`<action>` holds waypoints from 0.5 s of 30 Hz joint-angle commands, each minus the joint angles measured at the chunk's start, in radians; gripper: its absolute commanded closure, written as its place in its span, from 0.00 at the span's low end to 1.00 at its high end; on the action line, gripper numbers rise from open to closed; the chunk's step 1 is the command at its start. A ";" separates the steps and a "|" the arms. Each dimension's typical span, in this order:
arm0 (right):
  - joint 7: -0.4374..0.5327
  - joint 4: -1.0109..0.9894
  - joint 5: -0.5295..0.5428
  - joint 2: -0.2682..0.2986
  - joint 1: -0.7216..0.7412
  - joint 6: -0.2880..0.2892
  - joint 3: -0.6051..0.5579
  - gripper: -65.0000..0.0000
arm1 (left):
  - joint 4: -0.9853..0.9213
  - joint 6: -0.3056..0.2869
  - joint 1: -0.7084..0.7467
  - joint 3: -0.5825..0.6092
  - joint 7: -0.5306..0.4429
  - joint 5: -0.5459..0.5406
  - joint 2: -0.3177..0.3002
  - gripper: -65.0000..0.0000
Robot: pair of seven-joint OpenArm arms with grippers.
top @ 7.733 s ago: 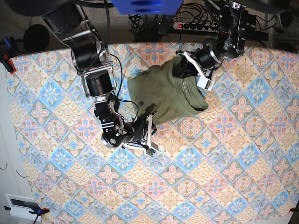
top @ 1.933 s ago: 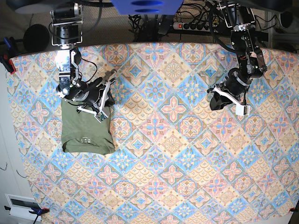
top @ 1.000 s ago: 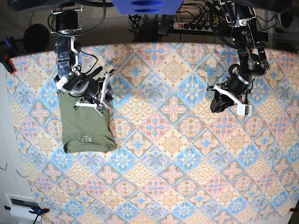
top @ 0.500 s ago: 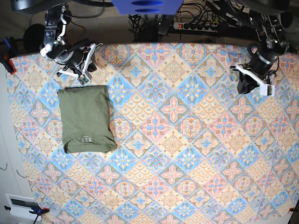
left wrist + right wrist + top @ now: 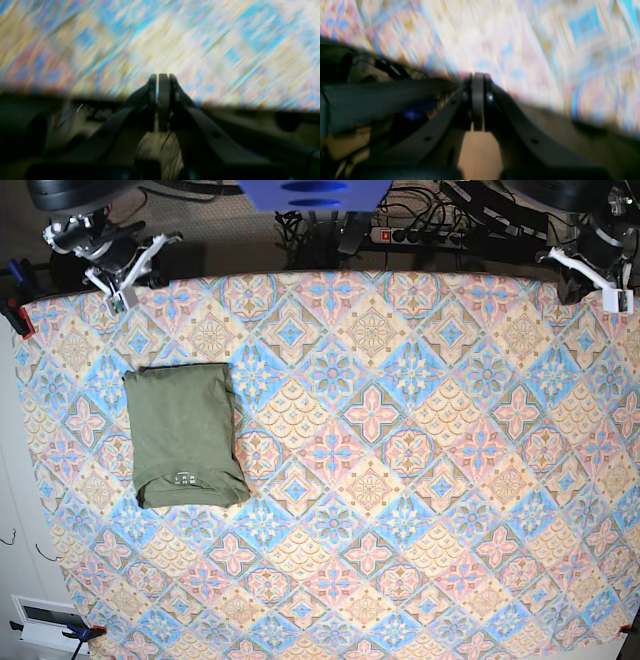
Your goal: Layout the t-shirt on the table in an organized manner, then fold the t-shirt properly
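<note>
The olive-green t-shirt lies folded into a neat rectangle on the left part of the table, its white neck label facing the near side. My right gripper hovers at the table's far left corner, well clear of the shirt, and the right wrist view shows this gripper shut on nothing. At the far right corner hangs my left gripper. In the blurred left wrist view the left gripper is shut and empty too.
A power strip and cables lie beyond the far table edge. A red-and-black clamp grips the left edge. A white box sits off the near left corner.
Both arms have pulled back from the table to its far corners. The right gripper has left the folded shirt behind. The left gripper's fingers have closed.
</note>
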 commanded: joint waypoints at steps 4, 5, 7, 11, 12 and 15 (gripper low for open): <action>0.028 0.002 0.005 0.010 -0.047 0.003 0.032 0.99 | 0.008 -0.003 0.107 -0.022 -0.021 -0.008 -0.007 1.00; 0.028 0.002 -0.015 0.007 -0.069 0.003 0.035 0.99 | 0.006 -0.003 0.130 -0.018 -0.021 -0.008 -0.004 1.00; 0.028 -0.004 -0.058 0.007 -0.090 0.003 0.034 0.99 | 0.002 -0.003 0.168 -0.015 -0.021 -0.003 0.019 1.00; 0.028 -0.070 -0.175 -0.017 -0.112 0.003 0.025 0.99 | -0.095 -0.003 0.185 0.037 -0.024 0.038 0.055 1.00; 0.031 -0.098 -0.198 -0.024 -0.110 0.003 0.017 0.99 | -0.129 -0.003 0.180 0.062 -0.030 0.067 0.053 1.00; 0.036 -0.226 -0.264 -0.027 -0.104 0.003 -0.028 0.99 | -0.276 -0.003 0.111 0.171 -0.125 0.182 0.050 1.00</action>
